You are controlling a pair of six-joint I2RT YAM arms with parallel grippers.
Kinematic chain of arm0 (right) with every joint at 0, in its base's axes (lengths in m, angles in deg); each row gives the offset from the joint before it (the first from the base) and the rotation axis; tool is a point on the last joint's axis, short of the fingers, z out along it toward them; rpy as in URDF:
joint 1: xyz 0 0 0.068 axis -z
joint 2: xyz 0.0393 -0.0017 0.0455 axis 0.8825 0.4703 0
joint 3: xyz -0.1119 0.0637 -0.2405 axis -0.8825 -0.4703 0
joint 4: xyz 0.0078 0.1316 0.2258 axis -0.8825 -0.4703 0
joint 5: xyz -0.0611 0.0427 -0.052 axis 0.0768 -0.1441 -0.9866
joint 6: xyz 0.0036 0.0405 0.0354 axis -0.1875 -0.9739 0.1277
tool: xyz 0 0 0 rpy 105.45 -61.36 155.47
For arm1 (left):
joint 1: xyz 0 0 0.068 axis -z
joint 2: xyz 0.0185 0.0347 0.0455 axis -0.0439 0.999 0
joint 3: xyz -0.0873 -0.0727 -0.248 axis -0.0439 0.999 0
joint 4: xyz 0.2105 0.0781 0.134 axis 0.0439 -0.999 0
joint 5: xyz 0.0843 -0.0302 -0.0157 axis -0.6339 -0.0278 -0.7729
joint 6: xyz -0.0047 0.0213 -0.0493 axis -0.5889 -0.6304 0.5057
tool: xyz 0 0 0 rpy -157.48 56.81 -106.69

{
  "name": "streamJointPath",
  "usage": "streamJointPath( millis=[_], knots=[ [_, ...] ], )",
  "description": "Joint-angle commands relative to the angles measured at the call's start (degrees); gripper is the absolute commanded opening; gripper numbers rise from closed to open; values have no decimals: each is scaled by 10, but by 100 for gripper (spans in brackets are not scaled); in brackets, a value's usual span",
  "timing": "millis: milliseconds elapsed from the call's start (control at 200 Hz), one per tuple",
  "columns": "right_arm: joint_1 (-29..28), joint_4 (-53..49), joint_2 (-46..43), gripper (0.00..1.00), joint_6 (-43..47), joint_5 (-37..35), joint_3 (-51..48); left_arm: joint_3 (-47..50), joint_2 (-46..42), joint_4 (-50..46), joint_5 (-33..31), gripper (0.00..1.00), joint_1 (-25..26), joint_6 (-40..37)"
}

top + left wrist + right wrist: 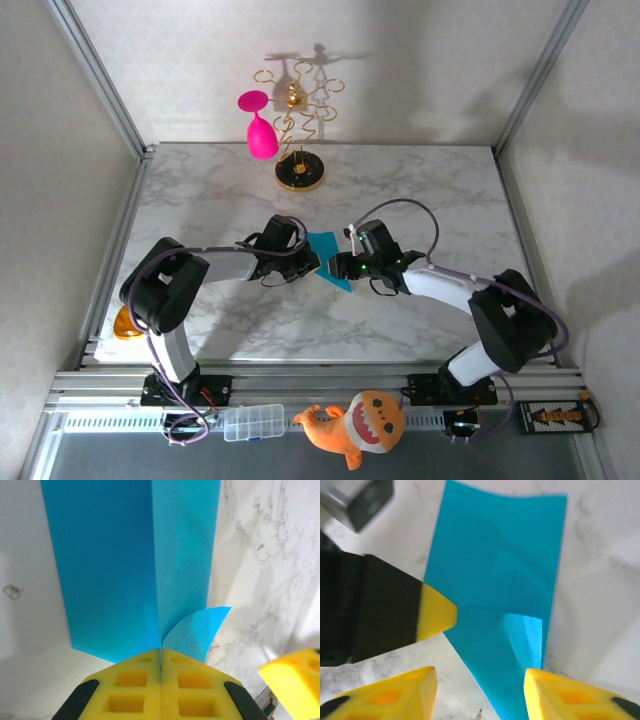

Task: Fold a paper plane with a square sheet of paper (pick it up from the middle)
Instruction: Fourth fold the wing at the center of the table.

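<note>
The turquoise-blue sheet of paper (325,252) lies part-folded at the middle of the marble table (430,190), between the two grippers. In the left wrist view the paper (110,565) has a long centre crease and a curled corner flap. My left gripper (160,662) is shut on the paper's near edge at that crease, its yellow pads pressed together. In the right wrist view the paper (495,575) runs between the fingers of my right gripper (480,687), which stands open and apart from the paper. The left gripper's yellow fingertip (436,614) rests against the sheet's left side.
A gold stand (299,175) with a pink goblet (261,135) hanging on it stands at the back. An orange plush toy (360,425) and a clear plastic box (253,422) lie on the front rail. A gold object (126,322) sits at the table's left edge.
</note>
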State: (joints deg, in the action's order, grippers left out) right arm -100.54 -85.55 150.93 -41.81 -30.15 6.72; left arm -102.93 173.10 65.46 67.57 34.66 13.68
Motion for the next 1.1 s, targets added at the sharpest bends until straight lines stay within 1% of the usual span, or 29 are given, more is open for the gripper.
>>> streamJointPath(
  millis=[0,80,170,225,260,381,536,616,671,796,931,1096],
  knots=[
    [-26,8,-30,55,90,-79,-19,-13,-21,-13,-13,0,-3,38],
    [-51,17,-41,56,131,-127,-31,-13,-23,-7,-15,1,-3,57],
    [-78,39,-46,53,169,-173,-47,-14,-24,-1,-15,0,-2,73],
    [-85,53,-42,50,190,-178,-55,-16,-24,2,-14,1,-1,82],
    [-89,63,-41,46,209,-173,-61,-17,-24,2,-14,1,-1,86],
    [-106,124,-39,46,262,-163,-94,-19,-26,-1,-17,1,0,94],
    [-108,142,-8,45,275,-158,-90,-21,-26,-5,-18,1,1,98],
    [-108,140,13,40,280,-156,-77,-23,-25,-7,-18,1,2,98],
    [-108,140,25,39,281,-155,-70,-23,-26,-8,-18,1,2,98],
    [-108,126,53,35,274,-171,-50,-23,-28,-13,-18,1,1,96],
    [-107,120,75,30,263,-211,-34,-22,-31,-22,-18,1,1,88],
    [-108,97,93,24,258,-211,-15,-18,-35,-34,-20,1,-3,79]
  ],
)
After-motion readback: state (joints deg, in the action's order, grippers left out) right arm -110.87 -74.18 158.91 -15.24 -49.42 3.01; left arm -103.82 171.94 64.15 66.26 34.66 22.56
